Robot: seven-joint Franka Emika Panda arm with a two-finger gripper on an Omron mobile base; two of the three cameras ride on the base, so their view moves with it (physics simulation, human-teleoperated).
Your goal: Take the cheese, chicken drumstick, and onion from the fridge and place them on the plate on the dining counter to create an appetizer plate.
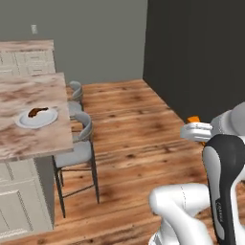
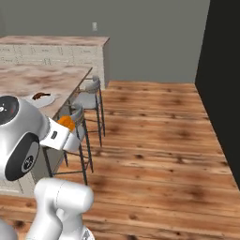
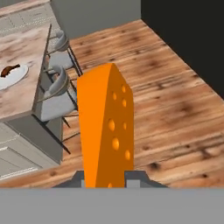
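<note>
Jaws tight on the holed orange cheese [image 3: 107,131] wedge, above plank floor [image 3: 175,96], marbled dining counter [image 3: 22,94] beyond.

The left base view looks forward and down from behind the arm, with the dining counter [image 1: 31,119] at nine o'clock and the plate [image 1: 37,118] on it some way off. The right base view faces the same way from the other side, so the counter sits at ten o'clock (the plate [image 2: 44,99] appears smaller here). Both share the grey stools [image 1: 76,143] and the wooden floor [image 1: 134,124]. The hand view looks along the gripper [image 3: 105,177], very near the cheese [image 3: 106,131], with the plate [image 3: 13,75] at ten o'clock.
</note>
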